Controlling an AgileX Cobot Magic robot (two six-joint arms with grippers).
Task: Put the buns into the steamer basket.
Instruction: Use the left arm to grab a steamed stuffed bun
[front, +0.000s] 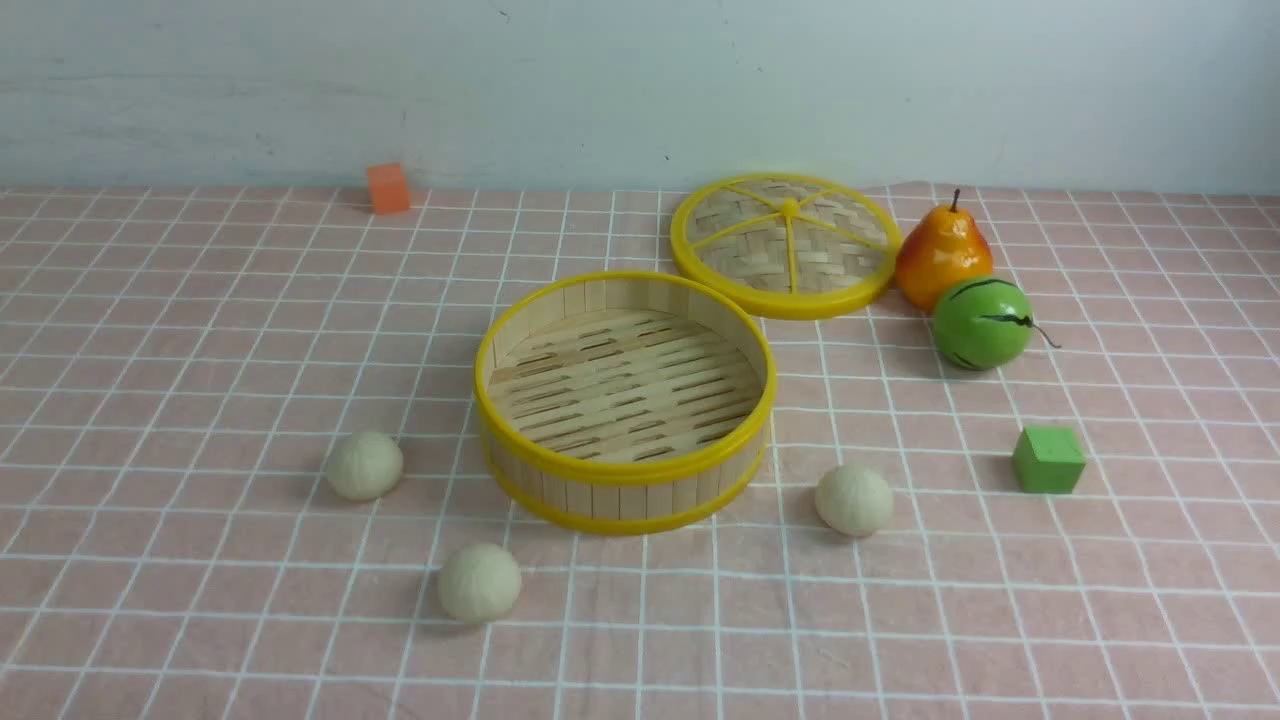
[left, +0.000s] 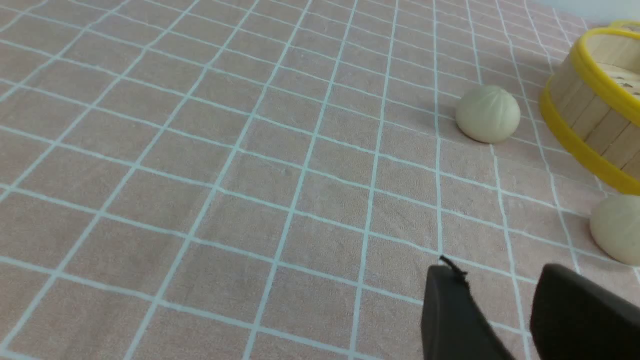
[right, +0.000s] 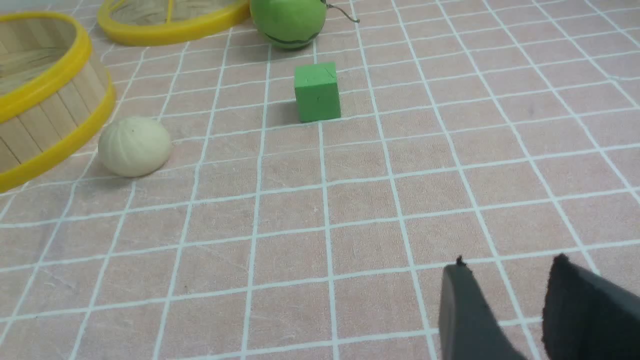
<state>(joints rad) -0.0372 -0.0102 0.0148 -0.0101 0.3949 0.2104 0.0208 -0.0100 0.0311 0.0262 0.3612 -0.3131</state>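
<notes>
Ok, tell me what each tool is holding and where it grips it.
Nothing is held. The left tool and right tool are both open and empty; the buns lie on the cloth.

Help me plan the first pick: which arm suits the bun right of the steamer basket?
Right: that bun lies right of the steamer basket, only bare cloth between it and the open right pincer.

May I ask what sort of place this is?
Probably a staged tabletop test setup, not a real kitchen: a pink checked tablecloth against a bare wall, a bamboo steamer basket with loose buns around it, and a green cube.
</notes>
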